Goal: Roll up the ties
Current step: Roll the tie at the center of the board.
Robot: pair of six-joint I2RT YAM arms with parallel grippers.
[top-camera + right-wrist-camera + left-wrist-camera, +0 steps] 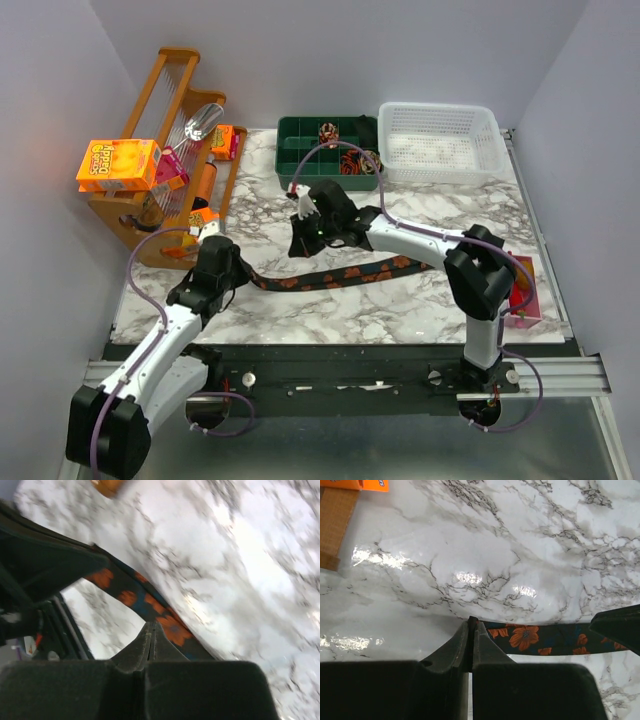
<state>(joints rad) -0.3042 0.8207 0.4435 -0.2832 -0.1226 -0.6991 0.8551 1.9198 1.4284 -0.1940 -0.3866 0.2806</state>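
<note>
The tie point(330, 278), a dark strip with orange flowers, lies flat across the marble table point(400, 315), stretched between the two arms. The left gripper point(471, 625) has its fingers nipped nearly together on the tie's left end. The right gripper point(152, 627) is pressed fully closed with the cloth running right past its tips. The wrist view is too blurred to say whether it pinches the fabric. The right forearm crosses over the tie's far end. Behind them sit a green compartment tray point(300, 150) holding small dark-and-orange coils point(328, 131) and a white basket point(440, 140). A wooden rack point(165, 100) with an orange box point(118, 165) crowds the left edge, close to the left arm.
</note>
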